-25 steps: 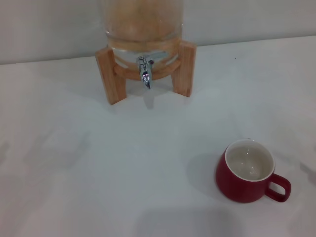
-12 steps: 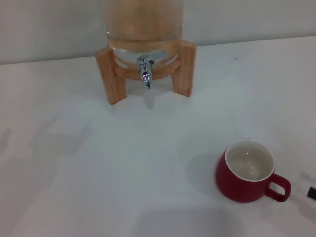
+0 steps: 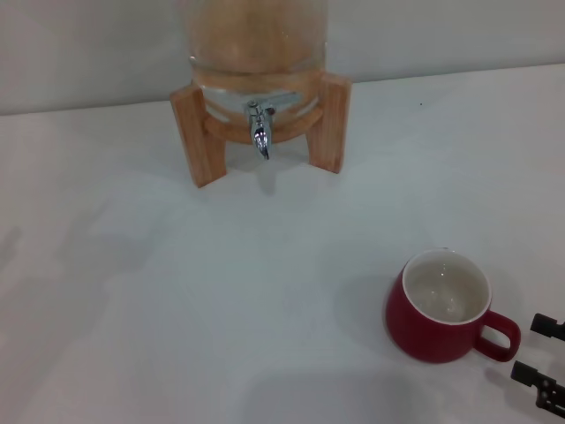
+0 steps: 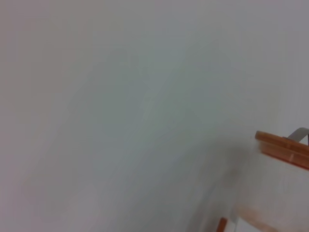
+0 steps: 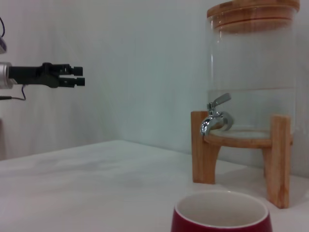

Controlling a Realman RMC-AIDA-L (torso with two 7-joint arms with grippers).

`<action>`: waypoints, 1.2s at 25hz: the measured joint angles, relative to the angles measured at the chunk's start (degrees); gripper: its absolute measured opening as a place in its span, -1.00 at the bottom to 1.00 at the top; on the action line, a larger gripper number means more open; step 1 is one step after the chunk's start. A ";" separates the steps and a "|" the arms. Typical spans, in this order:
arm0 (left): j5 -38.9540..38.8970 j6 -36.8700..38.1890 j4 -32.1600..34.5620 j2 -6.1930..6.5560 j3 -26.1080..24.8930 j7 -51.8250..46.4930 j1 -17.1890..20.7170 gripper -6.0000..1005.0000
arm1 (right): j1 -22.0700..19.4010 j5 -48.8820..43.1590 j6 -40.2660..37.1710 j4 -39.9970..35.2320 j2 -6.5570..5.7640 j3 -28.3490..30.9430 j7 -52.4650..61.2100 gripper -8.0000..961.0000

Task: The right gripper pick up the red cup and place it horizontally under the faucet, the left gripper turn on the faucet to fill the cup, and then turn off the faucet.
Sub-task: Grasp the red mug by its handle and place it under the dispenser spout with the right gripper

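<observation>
Red cup [image 3: 439, 318]: upright on table, empty, white inside, handle toward right. Faucet [image 3: 259, 129]: chrome spigot on dispenser, well apart from cup.

You see a white tabletop [image 3: 177, 309] running back to a pale wall [image 3: 88, 44]. On it stands a light wooden stand [image 3: 196, 132] carrying a clear glass dispenser [image 5: 251, 72] under a wooden lid [image 5: 251, 12].
</observation>
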 joint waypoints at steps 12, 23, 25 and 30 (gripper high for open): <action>-0.41 -1.10 0.19 0.00 -0.28 -0.69 -0.42 0.59 | 1.09 1.55 -7.27 4.39 0.00 0.68 -2.68 0.28; -1.78 -1.88 0.19 -0.36 -7.06 -0.14 1.55 0.59 | 2.36 1.70 -8.11 5.02 0.00 0.67 -2.82 0.28; -2.23 -2.09 0.19 -0.45 -7.86 -0.14 1.91 0.59 | 2.63 1.74 -8.13 5.02 0.00 0.68 -2.82 0.28; -3.12 -2.67 0.19 -0.49 -7.79 0.00 2.19 0.59 | 3.33 2.00 -9.35 5.27 0.00 0.68 -2.83 0.28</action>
